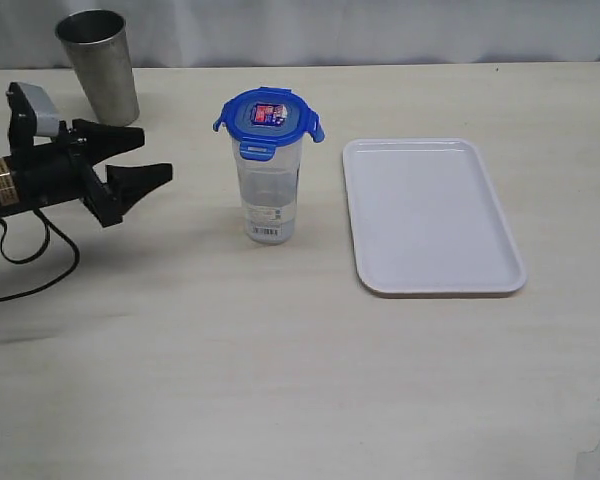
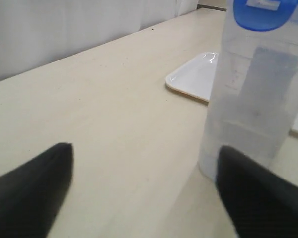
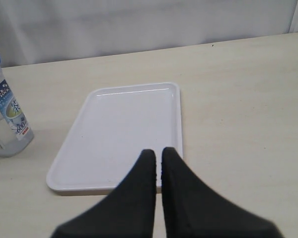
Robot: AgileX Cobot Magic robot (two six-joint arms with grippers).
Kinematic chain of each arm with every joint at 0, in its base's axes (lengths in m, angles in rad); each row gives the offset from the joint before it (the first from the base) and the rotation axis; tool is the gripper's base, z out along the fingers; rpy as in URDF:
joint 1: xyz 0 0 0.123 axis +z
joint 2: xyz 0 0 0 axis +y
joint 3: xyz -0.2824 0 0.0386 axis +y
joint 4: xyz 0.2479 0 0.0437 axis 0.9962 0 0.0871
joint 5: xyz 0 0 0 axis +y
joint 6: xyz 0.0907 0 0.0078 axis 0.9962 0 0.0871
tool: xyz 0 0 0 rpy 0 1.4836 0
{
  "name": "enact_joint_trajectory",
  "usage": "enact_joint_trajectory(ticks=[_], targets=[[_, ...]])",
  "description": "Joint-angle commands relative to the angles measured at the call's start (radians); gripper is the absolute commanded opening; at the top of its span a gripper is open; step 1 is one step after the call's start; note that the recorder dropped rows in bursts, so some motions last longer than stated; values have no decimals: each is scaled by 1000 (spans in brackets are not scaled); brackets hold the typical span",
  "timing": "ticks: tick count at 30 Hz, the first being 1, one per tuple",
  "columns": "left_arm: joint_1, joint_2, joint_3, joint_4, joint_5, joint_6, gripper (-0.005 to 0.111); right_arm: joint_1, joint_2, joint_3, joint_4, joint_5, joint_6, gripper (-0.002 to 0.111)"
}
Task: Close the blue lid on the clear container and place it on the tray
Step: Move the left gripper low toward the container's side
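The clear container [image 1: 270, 195] stands upright mid-table, a barcode sticker near its base. On top of it sits the blue lid [image 1: 268, 118], its side tabs flared outward. The white tray [image 1: 430, 215] lies flat to its right and holds nothing. My left gripper [image 1: 155, 152] is open, left of the container and apart from it. In the left wrist view the container [image 2: 253, 99] rises just beyond one finger of the left gripper [image 2: 144, 151]. My right gripper [image 3: 158, 151] is shut on nothing, well short of the tray [image 3: 119, 129]; it is outside the exterior view.
A grey steel cup [image 1: 100, 65] stands at the back left, behind the left arm. A black cable [image 1: 30, 260] loops on the table under that arm. A white curtain backs the table's far edge.
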Motion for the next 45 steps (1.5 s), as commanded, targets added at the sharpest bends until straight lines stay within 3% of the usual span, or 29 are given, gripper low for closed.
enact_joint_trajectory(ticks=[1,6,18,32,45], targets=[[-71,41,-49,-18,-14,14,97,-7,-5,4,1,-3,-2,4],[-153,80,-93,-43,7,11,97,-7,-5,4,1,-3,-2,4],[-279,126,-179,-51,5,14,97,-7,-5,4,1,-3,-2,4],[-340,143,-186,-79,8,73,97,-7,-5,4,1,-3,-2,4],[-348,143,-186,-94,-7,96,97,-7,-5,4,1,-3,-2,4]])
